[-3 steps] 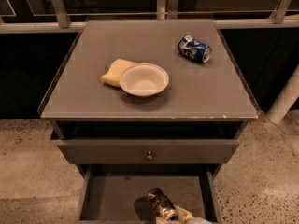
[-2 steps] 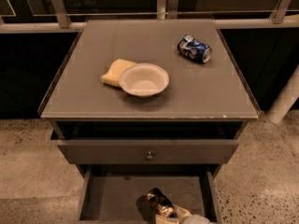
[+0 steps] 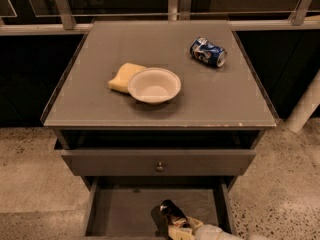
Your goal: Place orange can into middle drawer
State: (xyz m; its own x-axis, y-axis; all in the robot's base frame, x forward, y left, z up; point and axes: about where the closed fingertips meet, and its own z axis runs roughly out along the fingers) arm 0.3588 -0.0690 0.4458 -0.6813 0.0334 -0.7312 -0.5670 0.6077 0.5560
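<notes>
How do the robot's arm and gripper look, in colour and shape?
Only a small part shows, at the bottom edge over the open drawer. The gripper is pale cream-yellow and blocky. Behind it the arm is a smooth, rounded white shell. No cables or markings are visible.

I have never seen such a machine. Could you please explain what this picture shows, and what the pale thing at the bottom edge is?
There is one picture, taken from above and in front of a grey cabinet; where the camera is mounted is not known. The pale thing is the gripper, the two-finger hand of a robot arm. It is inside the open drawer and seems to hold an orange can, which is tilted. Above is a closed drawer front with a small knob. On top of the cabinet lie a white bowl, a yellow sponge touching it, and a blue can on its side.
</notes>
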